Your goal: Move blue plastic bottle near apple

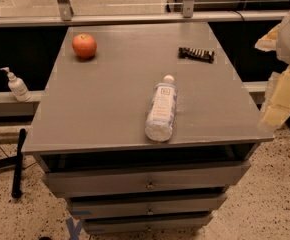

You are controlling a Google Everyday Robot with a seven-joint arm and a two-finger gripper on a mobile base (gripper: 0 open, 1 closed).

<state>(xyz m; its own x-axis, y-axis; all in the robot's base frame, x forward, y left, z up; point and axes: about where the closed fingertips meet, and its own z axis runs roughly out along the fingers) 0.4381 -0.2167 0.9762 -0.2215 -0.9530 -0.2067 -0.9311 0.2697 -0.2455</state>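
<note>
Blue plastic bottle (161, 111): lies on its side on the bench, left of the gripper and nearer the front. Its white cap points to the far side and its base comes almost to the front edge.
Bench (110, 99): grey flat top, left of the gripper, with drawers (147, 184) stacked under its front edge.
Gripper (281, 98): pale yellowish shape at the right edge of view, off the bench's right side. It touches none of the things on the top. Whether it is spread or pressed together, I cannot tell.
Pump bottle (17, 86): small and white, upright on a low ledge beyond the bench's left side, far to the left of the gripper.
Snack bar (196, 54): dark wrapper, flat on the far right part of the top, left of the gripper and farther back.
Apple (84, 46): red-orange, in the far-left corner of the top, well apart from the blue plastic bottle and far from the gripper.
Rail (135, 18): grey, running across behind the bench.
</note>
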